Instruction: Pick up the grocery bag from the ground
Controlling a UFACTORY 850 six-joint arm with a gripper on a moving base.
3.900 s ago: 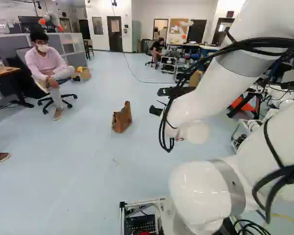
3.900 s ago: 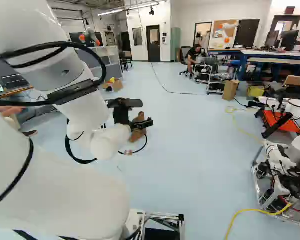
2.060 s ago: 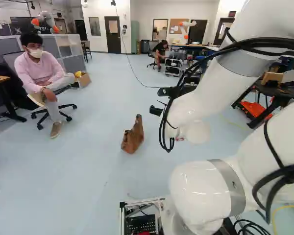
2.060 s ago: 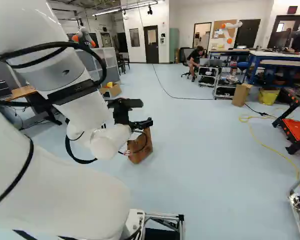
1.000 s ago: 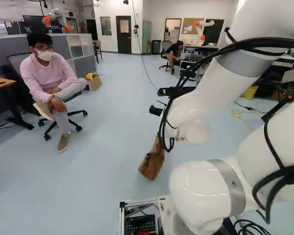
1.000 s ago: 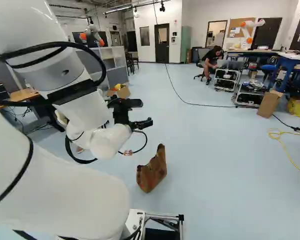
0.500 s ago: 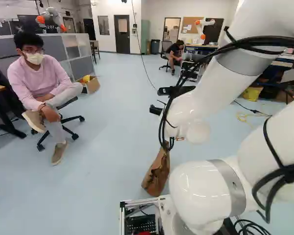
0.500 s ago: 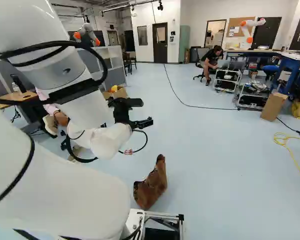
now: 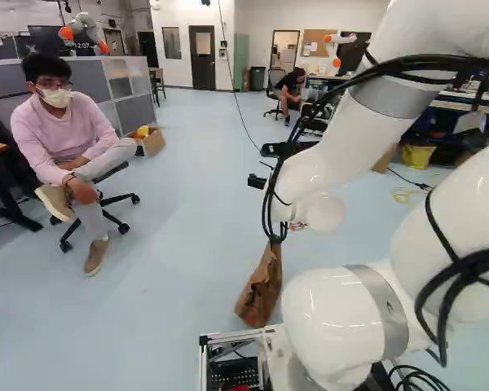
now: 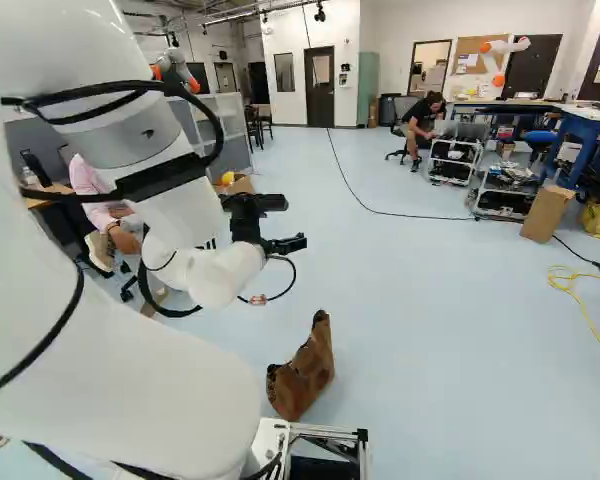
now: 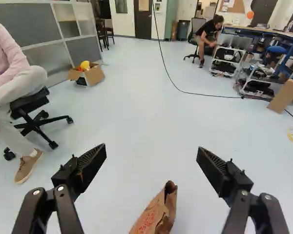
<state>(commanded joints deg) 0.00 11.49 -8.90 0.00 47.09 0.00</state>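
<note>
Paper grocery bag point(image 10: 302, 375) stands near the base's front edge point(image 10: 325, 432); base nearly halted, arm point(image 10: 175, 215) just shifting, gripper point(image 11: 152, 152) spread wide, empty: reaching down likely follows.

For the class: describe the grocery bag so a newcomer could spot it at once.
Find the big white arm filling the left of the right base view. Close ahead of its foot, a brown paper bag stands on the pale floor. Unlike the straight-edged cardboard box farther off, it is crumpled and narrows towards its top.
</note>
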